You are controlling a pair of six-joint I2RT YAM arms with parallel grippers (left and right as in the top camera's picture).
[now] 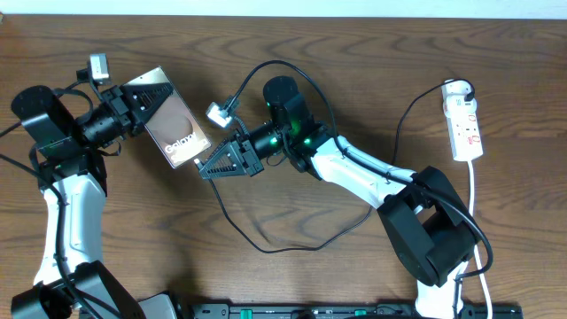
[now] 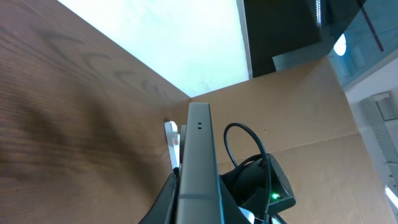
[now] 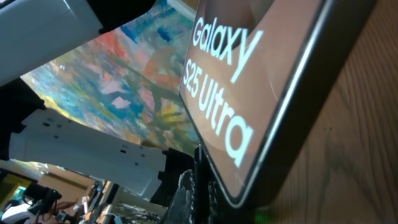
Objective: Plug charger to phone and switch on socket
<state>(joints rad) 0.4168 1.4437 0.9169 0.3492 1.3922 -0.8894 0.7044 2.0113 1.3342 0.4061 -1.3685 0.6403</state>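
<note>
The phone [image 1: 177, 128] is held tilted off the table, bronze face with white lettering toward the right arm. My left gripper [image 1: 142, 99] is shut on its upper left part. In the left wrist view the phone's grey edge [image 2: 198, 155] stands between the fingers [image 2: 198, 210]. My right gripper [image 1: 205, 168] is at the phone's lower edge, shut on the charger's plug end. The charger's black cable [image 1: 266, 248] loops across the table toward the socket [image 1: 465, 120] at the far right. In the right wrist view the phone [image 3: 249, 74] fills the right half of the frame and the jaws [image 3: 214, 196] touch its rim; the plug tip is hidden.
The socket's white cord [image 1: 478, 213] runs down the right side toward the front edge. The right arm's base [image 1: 430, 230] stands at the front right and the left arm's base [image 1: 71, 204] at the left. The right wrist with a green light [image 2: 273, 196] shows behind the phone.
</note>
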